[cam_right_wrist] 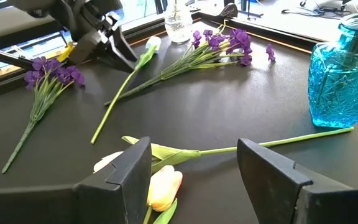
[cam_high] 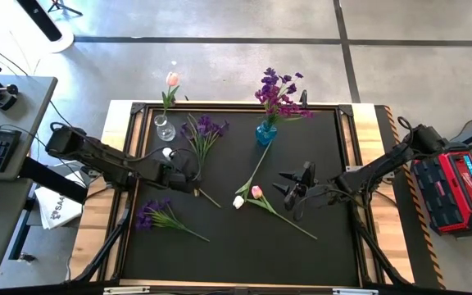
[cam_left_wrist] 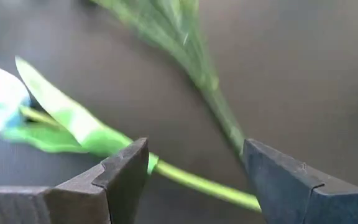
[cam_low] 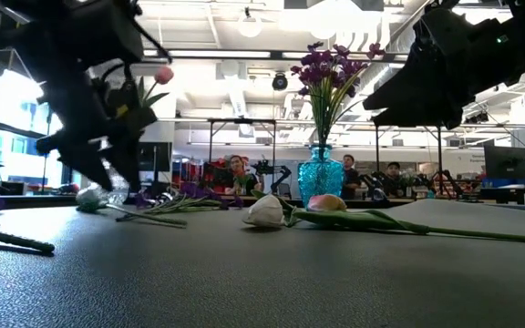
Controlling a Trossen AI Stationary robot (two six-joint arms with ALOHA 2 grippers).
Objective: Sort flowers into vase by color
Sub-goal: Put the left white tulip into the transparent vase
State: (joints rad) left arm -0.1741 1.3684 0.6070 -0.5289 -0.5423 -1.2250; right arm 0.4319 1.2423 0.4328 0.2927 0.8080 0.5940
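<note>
Two vases (cam_high: 265, 133), flowers (cam_high: 279, 92) inside

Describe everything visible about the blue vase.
The blue vase is translucent turquoise glass with a textured, bulbous body narrowing toward the neck. It stands upright at the far edge of the black mat, right of centre in the high view. Purple flowers on green stems stand in it. No gripper touches it.

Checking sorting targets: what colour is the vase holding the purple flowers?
Translucent turquoise blue vase, clearest in the right wrist view.
</note>
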